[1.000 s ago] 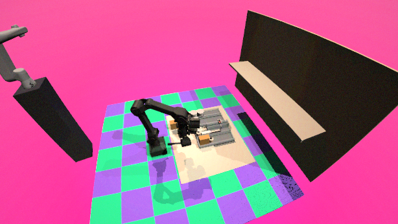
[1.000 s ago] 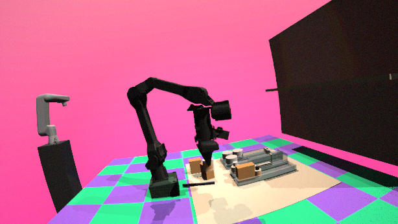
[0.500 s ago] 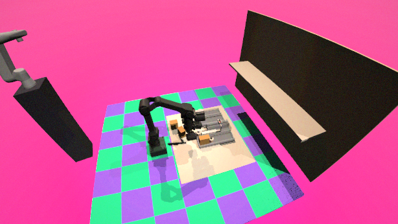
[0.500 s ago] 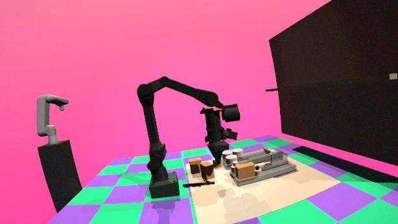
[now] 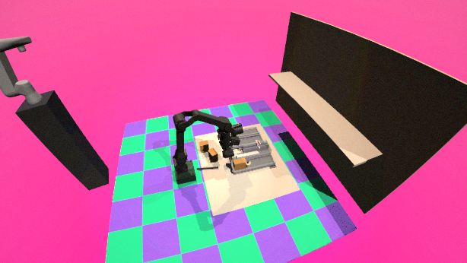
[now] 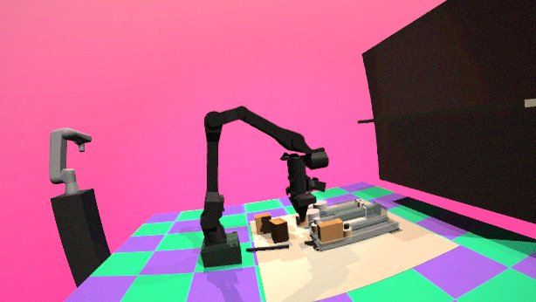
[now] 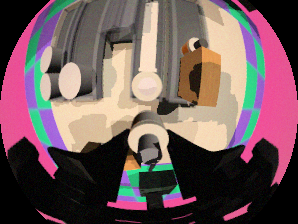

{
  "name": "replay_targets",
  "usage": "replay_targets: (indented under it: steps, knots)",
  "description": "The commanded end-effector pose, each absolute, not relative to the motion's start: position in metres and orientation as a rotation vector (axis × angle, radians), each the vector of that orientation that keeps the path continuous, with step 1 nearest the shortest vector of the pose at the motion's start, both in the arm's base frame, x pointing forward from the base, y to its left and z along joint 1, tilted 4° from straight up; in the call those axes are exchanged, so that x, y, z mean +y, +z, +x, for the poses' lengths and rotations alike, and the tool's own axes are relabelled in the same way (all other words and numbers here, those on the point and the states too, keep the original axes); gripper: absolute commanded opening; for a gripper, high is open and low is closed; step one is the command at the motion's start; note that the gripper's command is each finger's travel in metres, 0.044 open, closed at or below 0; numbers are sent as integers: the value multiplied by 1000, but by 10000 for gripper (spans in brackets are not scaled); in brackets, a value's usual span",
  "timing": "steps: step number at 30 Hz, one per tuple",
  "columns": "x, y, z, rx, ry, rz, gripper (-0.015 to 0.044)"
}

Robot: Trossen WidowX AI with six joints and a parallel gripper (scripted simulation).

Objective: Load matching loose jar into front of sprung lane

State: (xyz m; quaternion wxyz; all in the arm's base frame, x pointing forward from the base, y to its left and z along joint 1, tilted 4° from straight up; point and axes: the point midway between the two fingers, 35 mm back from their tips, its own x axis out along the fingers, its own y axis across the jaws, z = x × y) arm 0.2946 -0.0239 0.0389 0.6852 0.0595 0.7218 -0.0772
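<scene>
My gripper (image 6: 302, 221) (image 7: 148, 132) is shut on a jar with a pale round lid (image 7: 134, 138) and a darker body. Its fingers point down in front of the lane unit, and the jar's height above the mat is hard to tell. In the wrist view the jar in the sprung lane (image 7: 146, 86) has a pale round lid and stands at the lane's front end, roughly in line with the held jar and apart from it. A long pale strip (image 7: 149, 37) (image 5: 248, 154) runs back behind it. The front stop and the pusher plate's contact are not clear.
An orange-brown block (image 5: 239, 164) (image 6: 330, 230) (image 7: 210, 77) is at the front of the neighbouring lane, with a small jar (image 7: 194, 45) behind it. Several pale-topped cylinders (image 7: 70, 80) stand in the lanes on the other side. Two brown blocks (image 5: 204, 145) (image 6: 279, 230) and a dark bar (image 5: 208, 168) (image 6: 268, 248) lie near the arm's base.
</scene>
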Motion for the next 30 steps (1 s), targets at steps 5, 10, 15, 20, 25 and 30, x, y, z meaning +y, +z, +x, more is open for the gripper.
replay_targets:
  steps: [5,10,15,20,25,30]
  knots:
    - [-23,25,299,1609,-181,143,0]
    - [-23,14,298,1609,-181,143,0]
    - [-23,14,299,1609,-181,143,0]
    - [-23,14,301,1608,-181,143,0]
    - [-24,14,303,1608,-181,143,0]
    - [-24,14,306,1608,-181,143,0]
